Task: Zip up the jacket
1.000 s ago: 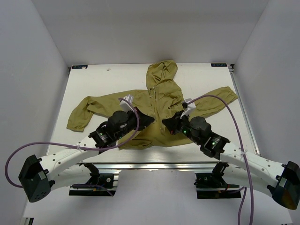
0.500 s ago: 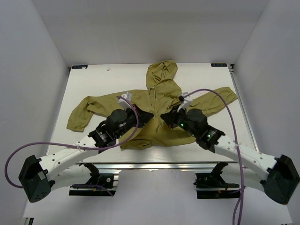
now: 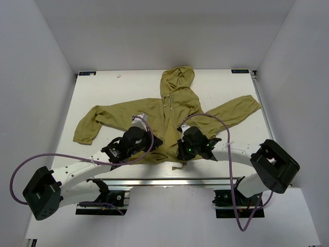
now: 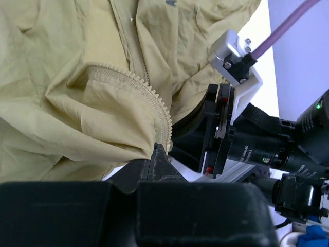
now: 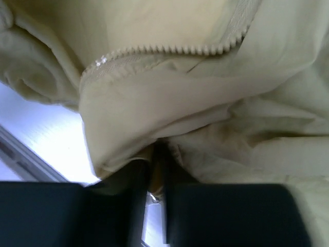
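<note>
A white table (image 3: 103,87) filled the middle of the top view, boxed in by plain white walls (image 3: 46,56). The olive jacket (image 3: 175,110) lay spread flat on it, its hood (image 3: 177,80) pointing to the top of the frame. One sleeve (image 3: 97,121) reached toward the left edge and the other sleeve (image 3: 234,110) toward the upper right. Its light zipper (image 3: 167,110) ran down the centre, open at the chest, with the two front edges parted near the hem.

Both arms bent in from the bottom corners and met at that hem, just below the centre of the frame, trailing purple cables (image 3: 31,164). The left gripper (image 3: 156,141) sat on the left side of the opening. In its wrist view the left gripper (image 4: 158,152) was fully closed, pinching the bottom end of one toothed zipper (image 4: 149,92) edge, which arched up out of the fingertips. The right arm's black wrist showed close by at the right of that frame.

The right gripper (image 3: 181,153) was just beside it, on the other side of the opening. In its own view the right gripper (image 5: 157,170) had its jaws almost together, with a fold of the jacket (image 5: 205,103) tucked into the narrow slit between them. The zipper (image 5: 169,50) teeth ran across the top of the frame.
</note>
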`<state>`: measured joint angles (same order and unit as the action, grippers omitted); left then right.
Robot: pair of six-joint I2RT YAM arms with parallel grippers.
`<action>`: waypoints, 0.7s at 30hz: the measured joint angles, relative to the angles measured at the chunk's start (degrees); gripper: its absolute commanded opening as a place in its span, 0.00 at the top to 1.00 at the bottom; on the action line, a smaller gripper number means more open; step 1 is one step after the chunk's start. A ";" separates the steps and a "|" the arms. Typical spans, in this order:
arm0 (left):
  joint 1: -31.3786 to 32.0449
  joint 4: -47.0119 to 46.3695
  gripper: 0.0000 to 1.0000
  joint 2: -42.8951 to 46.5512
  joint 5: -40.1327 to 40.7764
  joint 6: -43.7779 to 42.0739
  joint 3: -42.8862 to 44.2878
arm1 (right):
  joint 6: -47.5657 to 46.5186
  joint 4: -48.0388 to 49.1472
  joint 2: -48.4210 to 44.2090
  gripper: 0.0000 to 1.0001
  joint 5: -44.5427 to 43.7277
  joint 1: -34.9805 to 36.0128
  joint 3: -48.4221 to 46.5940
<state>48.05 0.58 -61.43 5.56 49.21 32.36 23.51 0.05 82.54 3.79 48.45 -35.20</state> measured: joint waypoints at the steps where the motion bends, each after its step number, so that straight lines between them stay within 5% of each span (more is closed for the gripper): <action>1: 0.00 0.24 1.00 0.00 -0.22 0.00 -0.07 | -0.33 -0.55 0.15 0.70 0.57 0.00 0.00; 6: 0.00 0.31 1.00 0.04 -0.74 -0.07 -0.07 | -3.41 -2.58 -2.01 0.46 2.69 0.00 0.00; 21: 0.00 -0.59 1.00 0.07 -3.96 -1.20 -0.11 | -12.66 -13.75 -3.19 0.44 2.73 3.06 -1.90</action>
<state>48.05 -0.01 -61.36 1.61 48.01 32.25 10.85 -13.69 79.35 6.52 51.51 -37.10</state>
